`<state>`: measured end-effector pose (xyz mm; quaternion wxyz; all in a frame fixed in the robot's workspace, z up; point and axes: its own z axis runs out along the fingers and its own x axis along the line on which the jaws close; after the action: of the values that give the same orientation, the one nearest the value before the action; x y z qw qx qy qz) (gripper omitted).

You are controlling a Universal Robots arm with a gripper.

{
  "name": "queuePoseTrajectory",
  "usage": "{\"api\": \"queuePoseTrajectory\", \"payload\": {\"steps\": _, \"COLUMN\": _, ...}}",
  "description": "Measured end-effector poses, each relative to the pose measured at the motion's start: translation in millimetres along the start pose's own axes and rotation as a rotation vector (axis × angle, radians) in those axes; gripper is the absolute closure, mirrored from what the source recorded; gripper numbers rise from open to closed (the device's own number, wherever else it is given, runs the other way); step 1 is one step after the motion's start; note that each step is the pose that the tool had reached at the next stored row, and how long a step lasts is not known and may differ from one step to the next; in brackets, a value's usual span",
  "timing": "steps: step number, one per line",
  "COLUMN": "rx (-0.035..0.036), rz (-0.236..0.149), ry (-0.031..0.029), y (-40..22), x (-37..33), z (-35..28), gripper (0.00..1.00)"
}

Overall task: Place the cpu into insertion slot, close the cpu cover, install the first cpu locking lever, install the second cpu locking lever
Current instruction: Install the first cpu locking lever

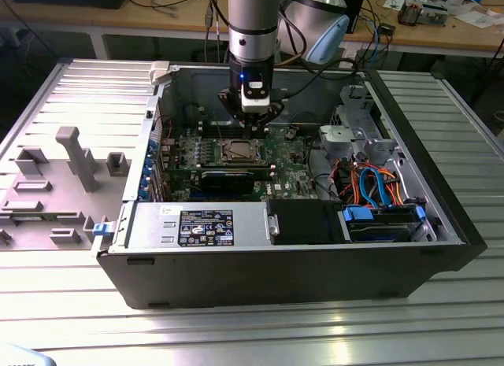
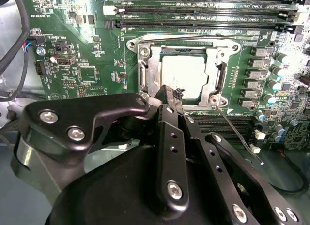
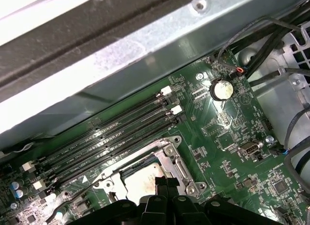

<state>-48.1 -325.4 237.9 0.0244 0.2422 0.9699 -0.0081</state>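
Note:
The cpu (image 2: 184,76) lies seated in the insertion slot (image 2: 220,80), its silvery top showing through the window of the cpu cover (image 2: 152,65), which is folded down flat over it. One thin locking lever (image 2: 238,134) sticks out slantwise from a socket corner, away from the frame. Another wire lever (image 2: 184,39) runs along the socket's edge by the memory slots. My gripper (image 2: 169,93) hovers at the socket's edge, fingers (image 3: 160,184) pressed together with nothing between them. In the exterior view the gripper (image 1: 252,128) hangs just above the socket (image 1: 236,151).
The green board (image 1: 287,149) sits inside an open computer case (image 1: 441,224) on a ribbed metal table. Long black memory slots (image 3: 121,133) run beside the socket. Blue and orange cables (image 1: 378,185), a drive cage and a power supply (image 1: 189,224) crowd the case.

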Motion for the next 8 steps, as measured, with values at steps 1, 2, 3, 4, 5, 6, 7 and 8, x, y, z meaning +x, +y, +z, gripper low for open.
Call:
{"api": "queuePoseTrajectory", "payload": {"steps": 1, "rx": -0.0001, "rz": -0.002, "ry": 0.0000, "y": 0.0, "x": 0.0, "z": 0.0, "gripper": 0.89}}
{"api": "queuePoseTrajectory", "payload": {"steps": 2, "rx": -0.0001, "rz": -0.003, "ry": 0.0000, "y": 0.0, "x": 0.0, "z": 0.0, "gripper": 0.89}}
{"api": "queuePoseTrajectory", "payload": {"steps": 3, "rx": -0.0002, "rz": -0.005, "ry": 0.0000, "y": 0.0, "x": 0.0, "z": 0.0, "gripper": 0.89}}
{"api": "queuePoseTrajectory", "payload": {"steps": 4, "rx": -0.0003, "rz": -0.007, "ry": 0.0000, "y": 0.0, "x": 0.0, "z": 0.0, "gripper": 0.89}}
{"api": "queuePoseTrajectory", "payload": {"steps": 5, "rx": -0.0004, "rz": -0.008, "ry": 0.0000, "y": 0.0, "x": 0.0, "z": 0.0, "gripper": 0.89}}
{"api": "queuePoseTrajectory", "payload": {"steps": 6, "rx": -0.0005, "rz": -0.010, "ry": 0.0000, "y": 0.0, "x": 0.0, "z": 0.0, "gripper": 0.89}}
{"api": "queuePoseTrajectory", "payload": {"steps": 7, "rx": -0.0005, "rz": -0.012, "ry": 0.0000, "y": 0.0, "x": 0.0, "z": 0.0, "gripper": 0.89}}
{"api": "queuePoseTrajectory", "payload": {"steps": 8, "rx": -0.0006, "rz": -0.014, "ry": 0.0000, "y": 0.0, "x": 0.0, "z": 0.0, "gripper": 0.89}}
